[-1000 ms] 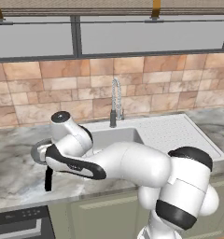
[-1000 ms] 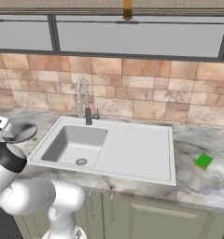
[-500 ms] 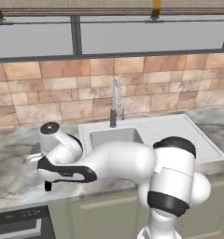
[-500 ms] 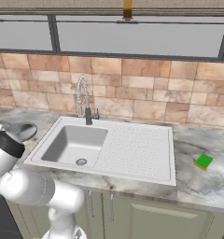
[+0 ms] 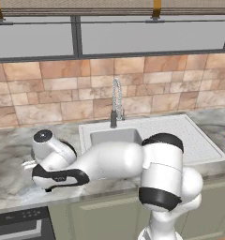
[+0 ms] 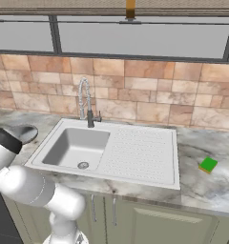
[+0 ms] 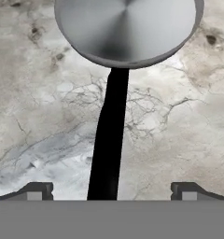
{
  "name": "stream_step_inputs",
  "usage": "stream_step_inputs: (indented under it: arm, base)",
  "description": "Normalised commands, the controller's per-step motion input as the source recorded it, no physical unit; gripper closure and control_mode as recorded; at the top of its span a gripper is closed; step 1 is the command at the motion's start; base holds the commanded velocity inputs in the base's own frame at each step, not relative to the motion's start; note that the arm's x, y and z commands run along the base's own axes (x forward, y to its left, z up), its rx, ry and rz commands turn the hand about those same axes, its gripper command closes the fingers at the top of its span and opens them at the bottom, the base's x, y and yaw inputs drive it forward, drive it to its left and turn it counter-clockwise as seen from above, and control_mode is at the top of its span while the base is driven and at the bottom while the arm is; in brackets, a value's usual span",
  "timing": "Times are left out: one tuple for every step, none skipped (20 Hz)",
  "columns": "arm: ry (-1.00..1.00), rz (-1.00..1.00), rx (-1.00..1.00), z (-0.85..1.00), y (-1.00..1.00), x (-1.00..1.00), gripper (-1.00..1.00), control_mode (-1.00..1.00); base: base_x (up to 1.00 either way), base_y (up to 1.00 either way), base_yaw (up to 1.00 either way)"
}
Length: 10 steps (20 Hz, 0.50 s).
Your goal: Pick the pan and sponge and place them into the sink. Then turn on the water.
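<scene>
The claw (image 7: 109,190) is wide open and holds nothing. In the hand view its two dark tips (image 7: 37,190) sit at the bottom, one at 7 o'clock and one at 5 o'clock. The pan's black handle (image 7: 109,140) runs straight up between them, closer to the left tip, and touches neither one. At 12 o'clock the handle joins the round grey pan (image 7: 128,28), which lies flat on the marble counter (image 7: 188,116).

In the right base view the pan (image 6: 22,133) sits at 9 o'clock, just left of the sink (image 6: 135,152). The faucet (image 6: 86,102) stands at the back edge of the sink, above the basin. The green sponge (image 6: 208,165) lies on the counter at 3 o'clock, well apart from the pan, to the right of the sink's ribbed board.

In the left base view the arm (image 5: 109,161) bends low to 9 o'clock over the counter, in front of the sink (image 5: 180,136).
</scene>
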Motion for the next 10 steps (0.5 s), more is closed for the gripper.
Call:
stream_step_inputs:
  arm:
    - [0.02, 0.0, -0.01, -0.24, 0.11, 0.0, -1.0, -1.0]
    - [0.03, 0.0, -0.03, -0.24, 0.09, 0.06, -1.0, -1.0]
    - [0.04, 0.0, -0.03, -0.24, 0.04, 0.13, -1.0, -1.0]
    - [0.05, 0.0, -0.03, -0.24, 0.0, 0.2, -1.0, -1.0]
    - [0.05, 0.0, -0.04, -0.24, 0.0, 0.23, -1.0, -1.0]
    - [0.05, 0.0, -0.03, -0.24, 0.0, 0.28, -1.0, -1.0]
    - [0.06, 0.0, -0.03, -0.26, 0.0, 0.33, -1.0, -1.0]
    - [0.07, 0.0, -0.03, -0.26, 0.0, 0.36, -1.0, -1.0]
    - [0.09, 0.0, -0.04, -0.28, 0.0, 0.4, -1.0, -1.0]
    - [0.09, 0.0, -0.04, -0.28, 0.0, 0.44, -1.0, -1.0]
  base:
    - [0.0, 0.0, 0.0]
    - [0.0, 0.0, 0.0]
    - [0.0, 0.0, 0.0]
    - [0.0, 0.0, 0.0]
    - [0.0, 0.0, 0.0]
    - [0.0, 0.0, 0.0]
    - [0.0, 0.0, 0.0]
    - [0.0, 0.0, 0.0]
    - [0.0, 0.0, 0.0]
    - [0.0, 0.0, 0.0]
